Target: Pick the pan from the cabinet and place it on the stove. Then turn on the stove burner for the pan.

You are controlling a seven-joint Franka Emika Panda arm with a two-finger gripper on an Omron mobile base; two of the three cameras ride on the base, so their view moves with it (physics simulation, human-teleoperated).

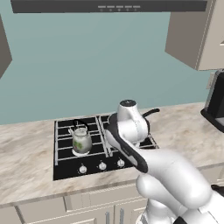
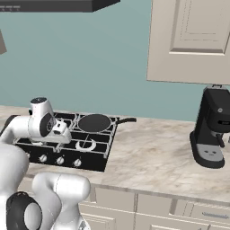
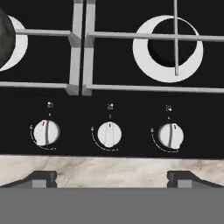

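Observation:
The dark grey pan rests on the back right burner of the black stove, its thin black handle pointing right. In the left base view my arm covers most of the pan, leaving the handle showing. My gripper hangs open over the stove's front edge, pointing down at the row of four silver knobs, with no knob between its fingertips and nothing held. The cream cabinet hangs above the counter to the right.
A small glass kettle stands on the front left burner. A black coffee machine sits on the marble counter at the right. The range hood spans the top. The front right burner is bare.

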